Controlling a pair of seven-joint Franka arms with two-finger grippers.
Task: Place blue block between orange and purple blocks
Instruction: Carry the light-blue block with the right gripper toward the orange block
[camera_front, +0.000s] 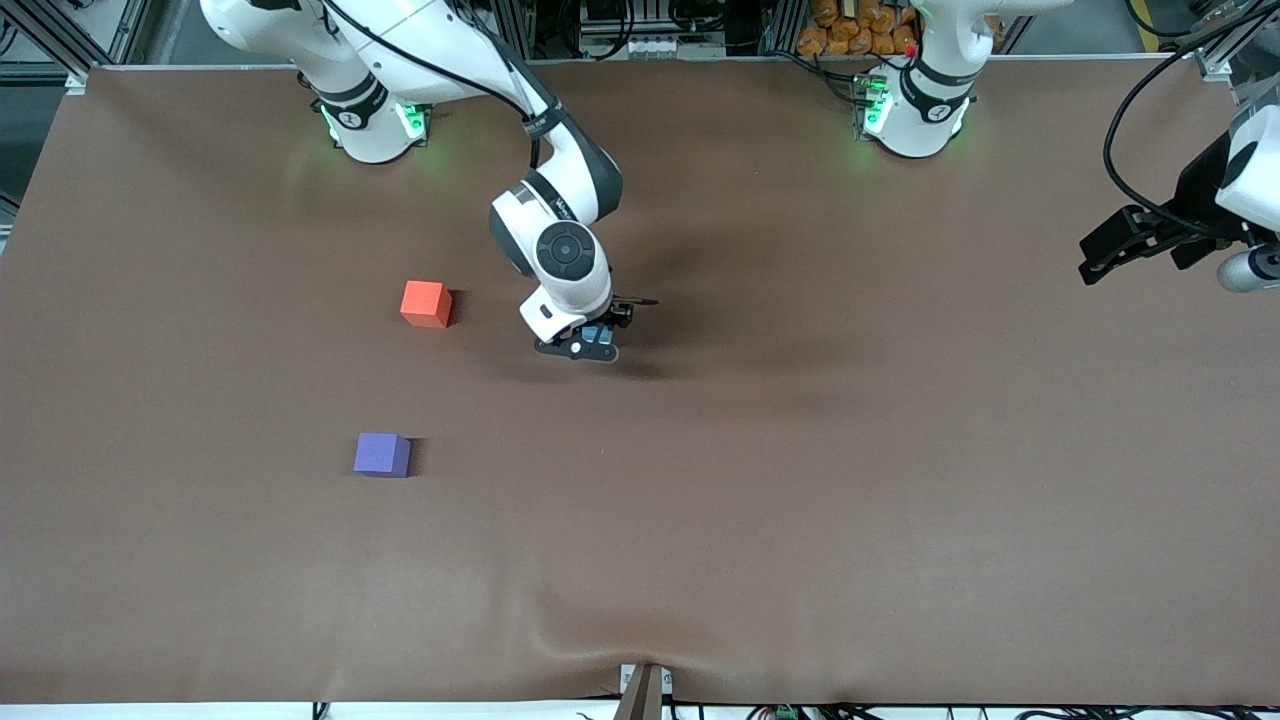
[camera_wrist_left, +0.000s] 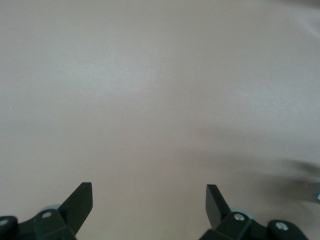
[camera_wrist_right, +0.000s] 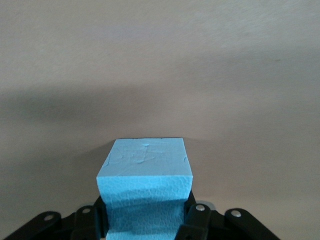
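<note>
Blue block (camera_wrist_right: 144, 187) is clamped in the right claw (camera_front: 590, 345) low over the bench (camera_front: 800, 500), well away from the orange block (camera_front: 426, 303); the purple block (camera_front: 382, 455) sits apart. The left claw (camera_wrist_left: 150, 205), spread wide, is parked at the bench's edge.

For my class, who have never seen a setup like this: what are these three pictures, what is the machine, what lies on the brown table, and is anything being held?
Two white robot arms stand at a brown table. The wide picture looks down from across the table; the other two come from cameras on each arm's wrist. The right pincer, low over the middle of the table, is shut on the blue block, seen close in its wrist picture. The left pincer waits open at its end of the table, seeing only bare cloth. The orange block and the purple block lie apart, purple nearer the front camera.
</note>
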